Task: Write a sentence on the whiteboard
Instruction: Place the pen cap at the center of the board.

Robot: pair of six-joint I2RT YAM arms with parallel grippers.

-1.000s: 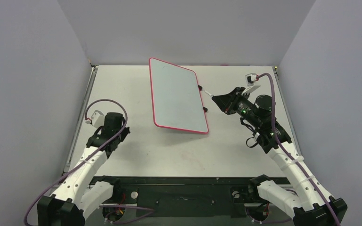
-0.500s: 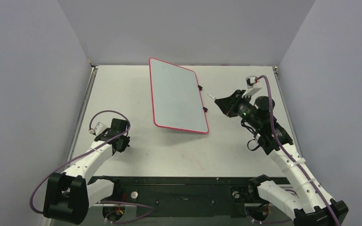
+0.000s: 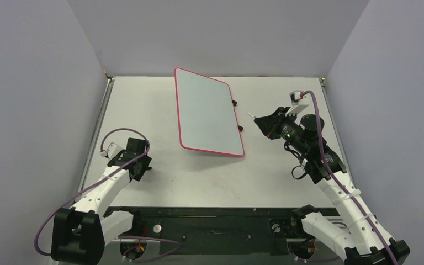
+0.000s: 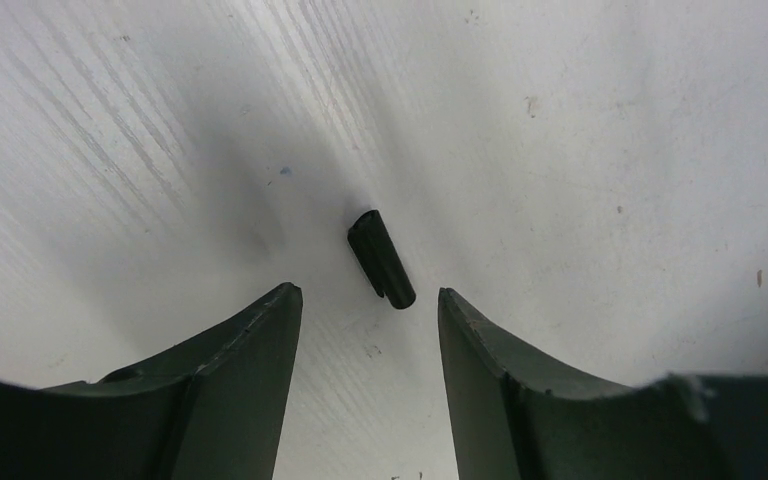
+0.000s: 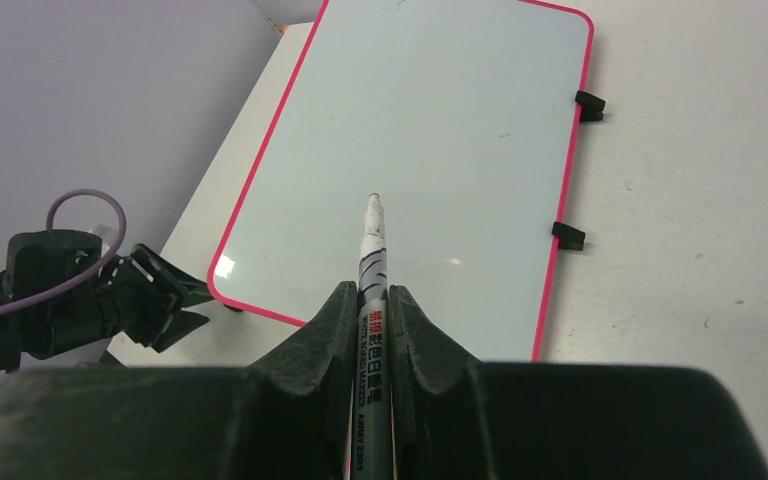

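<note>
whiteboard (image 3: 207,113) lies lengthwise front to back; right hand (image 5: 370,300), clamped on marker (image 5: 372,250), aims at it from its right; left hand (image 4: 368,300) gapes above perhaps a cap (image 4: 381,259).

Left arm (image 3: 96,190) folded low, jaws parted, apparently pointing down; right arm (image 3: 339,190) extended forward, jaws clamped.

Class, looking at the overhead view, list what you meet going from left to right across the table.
left claw → whiteboard → marker → right claw
</note>
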